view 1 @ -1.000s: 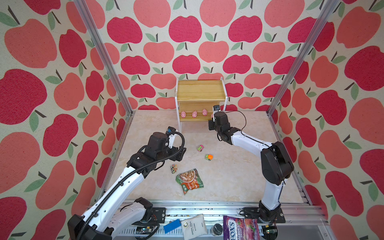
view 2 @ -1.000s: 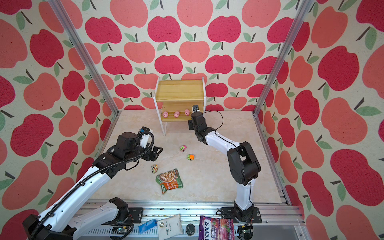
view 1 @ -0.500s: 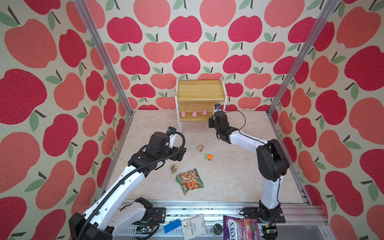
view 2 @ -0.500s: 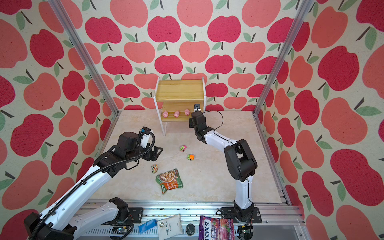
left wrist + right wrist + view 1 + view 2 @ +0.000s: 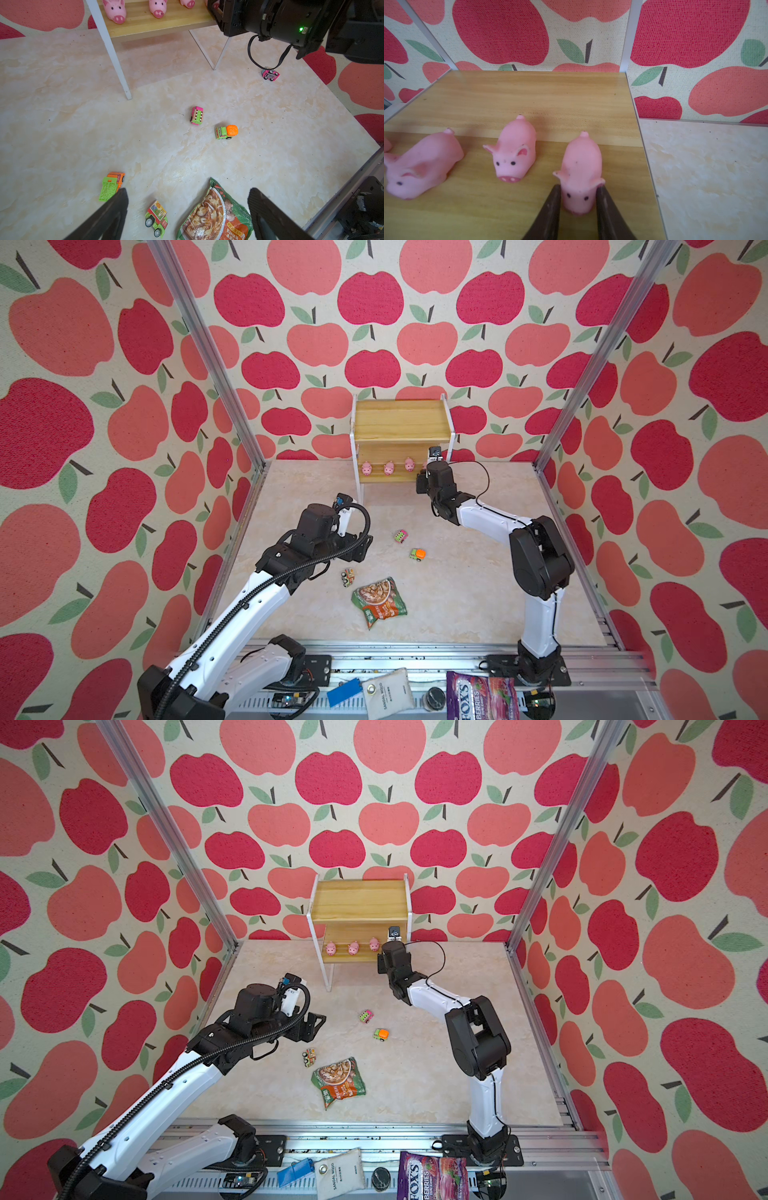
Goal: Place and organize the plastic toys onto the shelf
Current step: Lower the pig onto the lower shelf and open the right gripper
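Four pigs [image 5: 389, 467] line the shelf's [image 5: 401, 414] lower board, mid-frame in both top views, snouts forward, so it looks like a neat row is the plan. Right jaws bracket the end pig's [image 5: 579, 176] head, can't tell if they're gripping. Left jaws gape empty over the trucks [image 5: 400, 536] on the table [image 5: 457, 593].

The shelf [image 5: 529, 93] looks smooth grained wood, the pigs [image 5: 515, 153] matt.

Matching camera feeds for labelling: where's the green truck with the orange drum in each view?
In a top view: green truck with the orange drum lies between shelf and snack packet.
In a top view: the truck, same spot.
Left wrist: the truck beside the pink-and-green truck.
Right wrist: not in it.
Shared landmark: the shelf, in all four.
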Tool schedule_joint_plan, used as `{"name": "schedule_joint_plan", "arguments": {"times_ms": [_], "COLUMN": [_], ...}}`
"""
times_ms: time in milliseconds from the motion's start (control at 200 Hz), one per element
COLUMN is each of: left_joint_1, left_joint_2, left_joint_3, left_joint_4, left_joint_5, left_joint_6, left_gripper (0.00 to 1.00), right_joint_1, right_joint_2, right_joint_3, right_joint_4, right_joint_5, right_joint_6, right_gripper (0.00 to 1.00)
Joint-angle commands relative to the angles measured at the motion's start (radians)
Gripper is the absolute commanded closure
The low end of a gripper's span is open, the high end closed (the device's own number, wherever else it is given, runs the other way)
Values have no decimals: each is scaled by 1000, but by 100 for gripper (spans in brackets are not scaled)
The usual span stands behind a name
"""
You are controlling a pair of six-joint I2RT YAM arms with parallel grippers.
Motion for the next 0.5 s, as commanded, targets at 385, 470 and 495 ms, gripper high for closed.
{"name": "schedule_joint_plan", "arguments": {"times_ms": [385,470,495], "left_joint_1": [7,11,13], "left_joint_2": [4,6,8], "left_joint_3": [-2,-2,-2], "left_joint_4": [-2,-2,-3], "left_joint_5": [-11,-14,-13], "left_joint_6": [20,20,19], "left_gripper": [8,8,8], "right_joint_1": [37,43,44], "right_joint_2": [-331,-446,-478], "right_joint_3": [-348,-450,-473], "right_joint_4": [-101,-172,-204], "right_joint_5": [-155,-211,-227], "right_joint_6": [48,49,49], "right_gripper": [33,26,24]}}
